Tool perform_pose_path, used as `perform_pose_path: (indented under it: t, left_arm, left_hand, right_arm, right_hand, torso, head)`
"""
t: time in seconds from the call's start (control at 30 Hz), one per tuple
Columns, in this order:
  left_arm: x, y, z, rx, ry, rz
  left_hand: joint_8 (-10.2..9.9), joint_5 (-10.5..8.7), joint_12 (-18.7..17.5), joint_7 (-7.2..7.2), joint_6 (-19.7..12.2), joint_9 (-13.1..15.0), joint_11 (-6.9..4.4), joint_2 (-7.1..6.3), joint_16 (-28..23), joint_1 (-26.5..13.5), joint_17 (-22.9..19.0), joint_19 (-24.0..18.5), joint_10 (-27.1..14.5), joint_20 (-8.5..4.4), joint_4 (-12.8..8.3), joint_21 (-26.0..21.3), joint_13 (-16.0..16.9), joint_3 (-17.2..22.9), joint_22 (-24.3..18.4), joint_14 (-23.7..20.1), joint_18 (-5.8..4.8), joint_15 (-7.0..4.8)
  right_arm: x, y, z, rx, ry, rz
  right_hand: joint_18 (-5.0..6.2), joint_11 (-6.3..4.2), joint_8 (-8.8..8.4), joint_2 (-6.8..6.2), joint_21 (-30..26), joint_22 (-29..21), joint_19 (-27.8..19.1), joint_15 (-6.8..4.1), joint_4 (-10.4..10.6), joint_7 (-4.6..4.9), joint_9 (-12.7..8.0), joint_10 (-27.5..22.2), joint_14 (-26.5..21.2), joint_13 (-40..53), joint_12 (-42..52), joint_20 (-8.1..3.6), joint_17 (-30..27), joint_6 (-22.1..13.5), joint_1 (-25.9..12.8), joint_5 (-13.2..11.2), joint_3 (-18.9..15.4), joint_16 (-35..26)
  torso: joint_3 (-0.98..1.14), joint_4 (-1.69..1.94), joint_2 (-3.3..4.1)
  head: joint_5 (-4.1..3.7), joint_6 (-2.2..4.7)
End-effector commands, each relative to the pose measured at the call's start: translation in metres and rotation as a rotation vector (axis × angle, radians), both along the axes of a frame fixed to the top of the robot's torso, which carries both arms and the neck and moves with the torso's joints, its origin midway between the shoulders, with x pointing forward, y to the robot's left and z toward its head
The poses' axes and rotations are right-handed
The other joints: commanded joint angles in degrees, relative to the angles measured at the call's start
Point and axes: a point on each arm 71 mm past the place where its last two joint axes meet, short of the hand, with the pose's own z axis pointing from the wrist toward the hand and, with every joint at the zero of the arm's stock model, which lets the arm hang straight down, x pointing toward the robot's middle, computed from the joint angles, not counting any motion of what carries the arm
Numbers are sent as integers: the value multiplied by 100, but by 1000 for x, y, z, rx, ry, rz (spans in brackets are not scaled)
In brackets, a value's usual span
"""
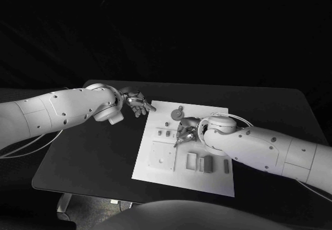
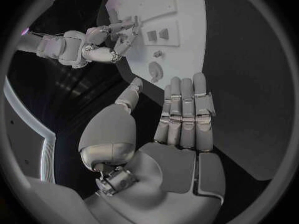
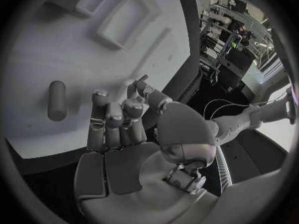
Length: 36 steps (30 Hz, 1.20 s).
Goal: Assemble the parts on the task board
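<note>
The white task board (image 1: 207, 179) lies in the middle of the black table. On it are a round grey part (image 1: 178, 114), small grey pieces (image 1: 167, 126), a square recess (image 1: 162, 155), rectangular blocks (image 1: 192, 160) and a grey cylinder (image 1: 226, 165), the cylinder (image 3: 56, 100) also lying in the right wrist view. My right hand (image 1: 186, 132) hovers over the board's upper middle, fingers curled close together, a thin piece pinched at their tips. My left hand (image 1: 136, 103) floats beyond the board's far left corner, fingers straight and side by side (image 2: 186, 109), holding nothing.
Bare black table (image 1: 90, 153) stretches left of the board and to its right (image 1: 277, 110). My left forearm (image 1: 62, 112) spans the table's left side. My right forearm (image 1: 263, 148) crosses the board's right edge.
</note>
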Motion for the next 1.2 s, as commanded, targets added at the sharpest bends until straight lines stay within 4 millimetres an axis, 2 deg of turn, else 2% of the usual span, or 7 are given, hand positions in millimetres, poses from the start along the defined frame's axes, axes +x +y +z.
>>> perform_pose_path:
  t: [0.03, 0.43, 0.63, 0.8, 1.03, 1.1, 1.2]
  left_arm:
    - [0, 0, 1, -7, -1, -4]
    - [-4, -4, 2, -93, 20, 34]
    - [-9, -14, 2, -251, 58, 93]
    - [-22, -23, -7, -343, 158, 124]
    - [-41, -41, -21, -433, 346, 125]
    - [-45, -46, -23, -441, 378, 114]
    - [-52, -55, -27, -466, 431, 107]
  left_hand:
    - [-29, -17, -24, -14, 40, 7, 4, 57, 22, 20, -9, -11, -21, 5, 4, -32, 10, 22, 9, -19, 115, 12]
    - [-45, -14, -40, -8, 27, 7, 7, 114, 20, 88, -15, -14, -25, 5, -16, -43, 25, 48, 19, -23, 114, 13]
    - [-116, -13, -107, 50, -66, -14, 46, 257, 4, 292, -33, -37, -95, 21, -20, -73, 37, 96, 37, -59, 102, 32]
    - [-182, -21, -169, 104, -159, -32, 87, 303, 11, 402, -36, -30, -153, 35, 41, -88, 35, 273, 55, -70, 95, 46]
    - [-297, -24, -246, 185, -334, -86, 127, 332, 13, -89, -33, -67, -215, 49, 385, -136, 33, 229, 69, -122, 99, 65]
    - [-304, -22, -260, 182, -340, -94, 123, 388, 20, -268, -27, -80, -216, 45, 522, -151, 38, 201, 76, -134, 113, 61]
    - [-314, -23, -274, 183, -351, -104, 122, 408, 25, -398, -21, -96, -220, 45, 631, -168, 43, 181, 83, -150, 121, 60]
  right_arm:
    - [0, 0, 4, 46, -30, 7]
    - [0, -19, 13, 182, -55, -25]
    - [4, -38, 26, 301, -129, -59]
    - [7, -54, 37, 417, -205, -83]
    - [5, -65, 45, 489, -251, -78]
    - [4, -67, 47, 498, -260, -77]
    - [4, -69, 47, 502, -265, -78]
  right_hand:
    - [75, 5, 33, -27, 21, 100, -14, -21, 11, 5, 12, 34, 24, -8, -25, -7, -9, 45, 51, -23, 36, 30]
    - [75, -3, 43, -27, 21, 96, -7, -25, 11, -3, 19, 41, 31, -13, -32, -10, -14, 63, 57, -14, 49, 26]
    - [75, -11, 54, -33, 24, 93, 5, -35, 9, -12, 26, 48, 40, -17, -39, -16, -18, 86, 68, 7, 64, 23]
    - [75, -19, 62, -48, 29, 91, 19, -47, 8, -19, 32, 58, 50, -20, -43, -23, -21, 103, 82, 18, 74, 22]
    - [75, -25, 63, -62, 33, 89, 32, -59, 7, -23, 34, 67, 60, -23, -48, -32, -25, 108, 103, 19, 86, 19]
    - [75, -26, 64, -67, 35, 88, 39, -65, 8, -25, 35, 72, 65, -24, -49, -35, -26, 111, 111, 17, 90, 18]
    - [75, -28, 64, -70, 36, 87, 45, -70, 7, -27, 36, 75, 69, -25, -51, -39, -28, 114, 121, 17, 95, 17]
  torso:
    - [-1, -1, -3]
    - [11, -6, 3]
    - [10, 0, -2]
    - [17, -3, -2]
    - [32, -6, -1]
    - [26, 0, 5]
    - [45, -8, 4]
  head:
    - [2, 13]
    - [-2, 70]
    - [-9, 146]
    - [-24, 240]
    - [-19, 315]
    - [-24, 356]
    - [-23, 403]
